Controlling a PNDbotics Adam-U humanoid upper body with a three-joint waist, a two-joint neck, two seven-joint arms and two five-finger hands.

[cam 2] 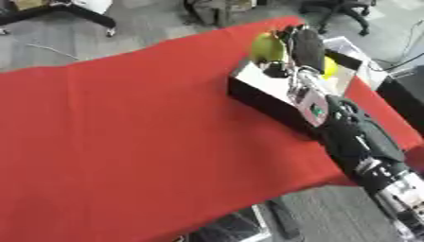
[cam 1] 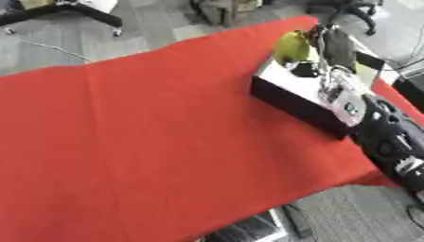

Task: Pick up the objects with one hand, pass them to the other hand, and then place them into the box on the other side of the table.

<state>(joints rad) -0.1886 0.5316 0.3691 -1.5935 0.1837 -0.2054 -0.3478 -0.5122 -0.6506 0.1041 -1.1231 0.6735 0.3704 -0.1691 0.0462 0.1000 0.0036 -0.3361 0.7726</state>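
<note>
My right hand (cam 1: 334, 43) reaches over the far end of the box (cam 1: 291, 103), a shallow box with black walls and a pale inside at the right side of the red table (cam 1: 149, 132). Its fingers curl round a yellow-green rounded fruit-like object (cam 1: 291, 46), which hangs just above the box's far corner. Behind the hand, inside the box, a second yellow piece (cam 2: 331, 69) shows in part. The forearm (cam 2: 348, 137) covers much of the box's interior. My left hand shows in neither view.
The red cloth slopes across both views, with its near edge at lower right. Office chair bases (cam 1: 75, 12) and grey floor lie beyond the far edge. A black case (cam 1: 410, 87) stands right of the table.
</note>
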